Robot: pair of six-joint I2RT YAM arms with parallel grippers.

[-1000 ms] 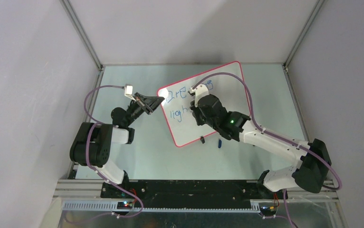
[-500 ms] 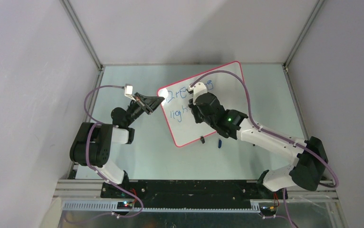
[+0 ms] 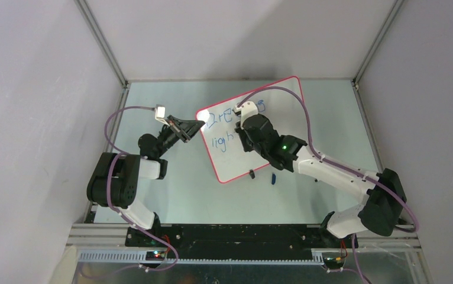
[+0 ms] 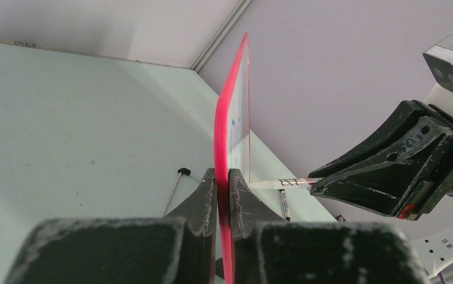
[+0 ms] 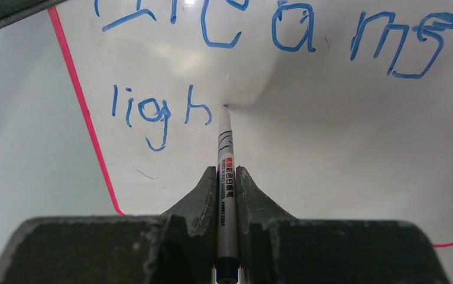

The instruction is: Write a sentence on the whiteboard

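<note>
Mid-bench [image 3: 171, 189], pale green – glossy white rectangular whiteboard [image 3: 283, 103] with red-pink rim, left claw [image 4: 223, 177] clenched on its left edge. Right claw [image 5: 226, 171] grasping slim white marker pen [image 5: 225, 136], tip touching board just right of blue marker handwriting [image 5: 295, 36] – "ligh", under "Dreams".

A robotics lab cell: bare grey panels [image 3: 29, 118], aluminium framing [image 3: 101, 42], a pale green table [image 3: 183, 195], 2 robot arms [image 3: 123, 177] bolted at its edge.

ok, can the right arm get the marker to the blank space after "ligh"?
Probably yes. The marker in the right gripper has its tip at the whiteboard just right of "ligh"; the surface beyond is bare, and the left gripper clamps the rim far aside.
</note>
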